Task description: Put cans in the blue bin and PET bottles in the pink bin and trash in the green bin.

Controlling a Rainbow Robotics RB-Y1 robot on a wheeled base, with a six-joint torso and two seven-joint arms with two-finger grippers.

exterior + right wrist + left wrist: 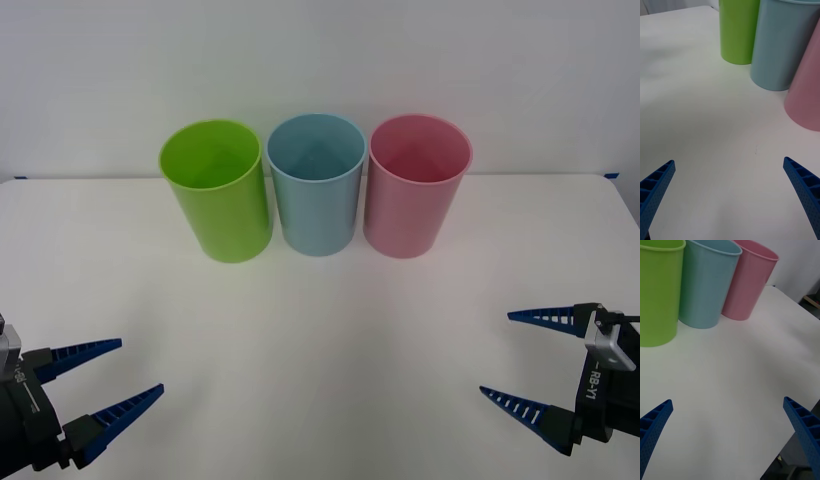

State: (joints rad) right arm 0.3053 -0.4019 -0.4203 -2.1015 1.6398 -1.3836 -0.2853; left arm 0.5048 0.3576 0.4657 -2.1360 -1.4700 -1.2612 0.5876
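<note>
Front view: "RB-Y1" beside right gripper (pixel 512 355).

You're looking at a lab or test room, not a home. A plain white counter (pixel 320 350) runs up to a bare white wall (pixel 320 60), with nothing decorative on either. Three identical plastic bins stand in a neat row near the wall: green bin (pixel 217 192), blue bin (pixel 316 186), pink bin (pixel 414 188). That tidy, staged line-up on a bare surface suits a robot trial bench.
</note>
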